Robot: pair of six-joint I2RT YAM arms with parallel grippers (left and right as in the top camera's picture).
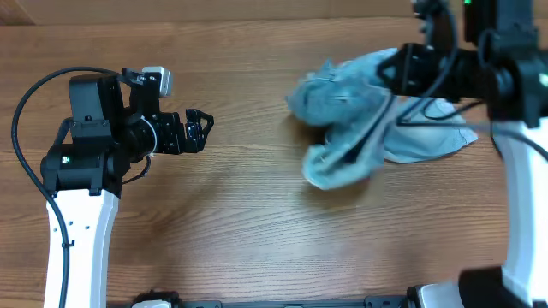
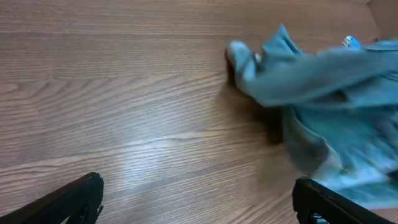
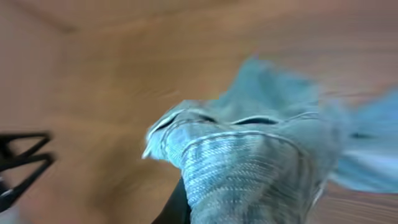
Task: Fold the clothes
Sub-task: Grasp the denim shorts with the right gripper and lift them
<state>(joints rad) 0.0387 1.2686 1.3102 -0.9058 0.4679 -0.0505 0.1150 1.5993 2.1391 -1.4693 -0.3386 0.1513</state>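
My left hand [image 1: 199,128] hangs spread wide over the worktop [image 1: 257,231]; my right hand [image 1: 387,79] is closed, seemingly pinching the blurred pale jeans [image 1: 342,137], bunched up at the worktop's right

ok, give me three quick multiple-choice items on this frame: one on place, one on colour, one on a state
1. Where is the pale blue denim garment on the brown wooden table?
A. under the left arm
B. on the right side, by the right arm
C. at the front edge, centre

2. What colour is the garment?
A. red
B. black
C. pale blue

3. How do the left fingers stand?
A. open, holding nothing
B. shut on the cloth
C. shut, empty

Key:
1 B, the overhead view shows it bunched beside the right arm.
2 C, it reads as washed blue in every view.
3 A, the left wrist view shows them wide apart over bare wood.
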